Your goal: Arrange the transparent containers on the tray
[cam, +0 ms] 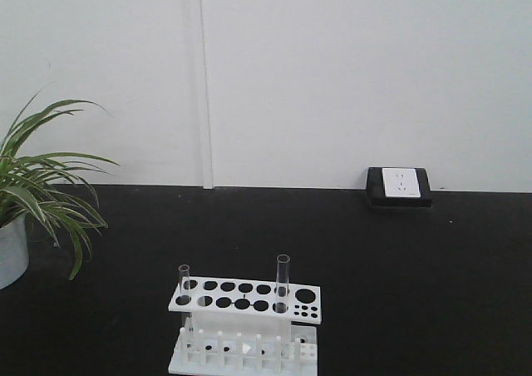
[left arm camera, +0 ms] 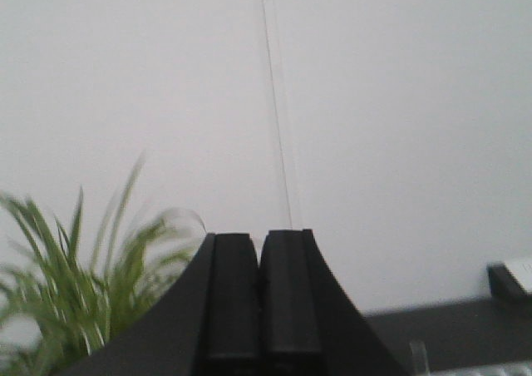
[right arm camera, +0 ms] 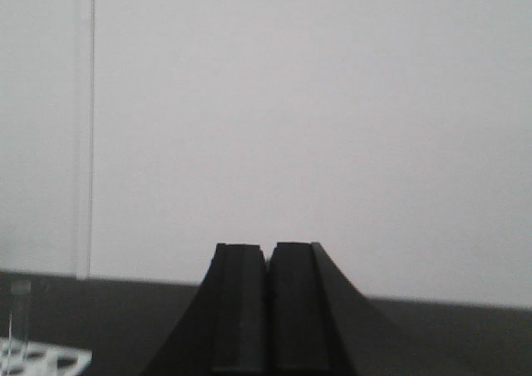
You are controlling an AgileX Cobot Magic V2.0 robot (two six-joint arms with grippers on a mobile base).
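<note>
At the near edge of each wrist view, the left fingers (left arm camera: 233,297) and the right fingers (right arm camera: 241,301) are seen pressed together, with nothing caught between them. Both pairs are raised and aimed level at the white wall (cam: 332,76), so it is judged that no reach has been begun. Beyond them, on the black worktop (cam: 374,268), a white perforated rack (cam: 233,314) is set low in the front view. The two test tubes are stood upright in its holes: the shorter tube (cam: 184,286) at the left end and the taller tube (cam: 283,283) toward the right, well apart. The upright seating is presumably used so that the round-bottomed glass cannot roll. A potted plant (cam: 41,185) is placed at the far left and a socket box (cam: 399,186) against the wall at the right, both well apart from the rack. What is meant by the tray is not made clear in any view, so its place cannot be told. A straight upward lift out of its hole is expected to be needed for each tube before it is carried.
</note>
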